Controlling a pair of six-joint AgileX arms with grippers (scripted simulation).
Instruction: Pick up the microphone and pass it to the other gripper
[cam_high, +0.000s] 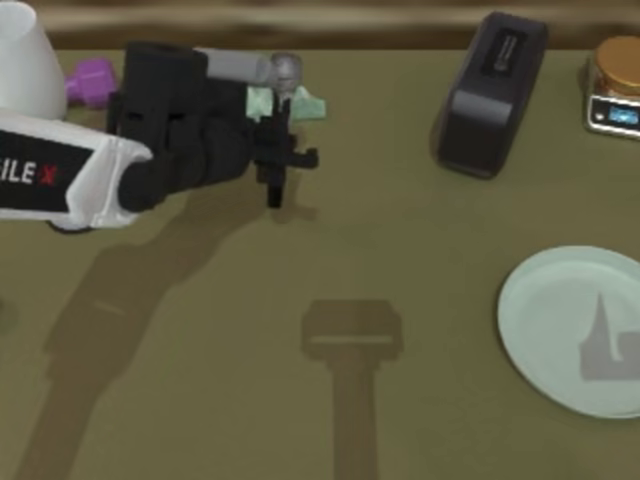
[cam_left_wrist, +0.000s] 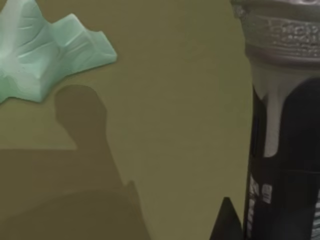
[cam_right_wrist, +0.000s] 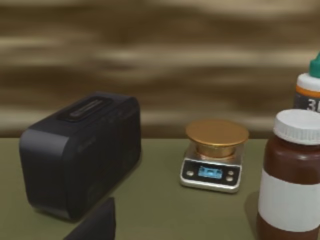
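— Microphone (cam_high: 283, 85)?
— Upper left of table (cam_high: 400, 260), upright, beside mint-green block (cam_high: 262, 103) — gripped by left gripper (cam_high: 280, 165).
— Right gripper?
— Off-camera; near black box (cam_right_wrist: 80, 155), scale (cam_right_wrist: 212, 160).

surface: olive-green table (cam_high: 400, 250)
far left: white cone-shaped object (cam_high: 25, 55), purple object (cam_high: 92, 80)
far middle: mint-green jagged piece (cam_left_wrist: 45, 47)
far right: black box-shaped device (cam_high: 490, 95), small scale (cam_right_wrist: 212, 170), brown bottle (cam_right_wrist: 289, 180)
right edge: pale green plate (cam_high: 560, 310)
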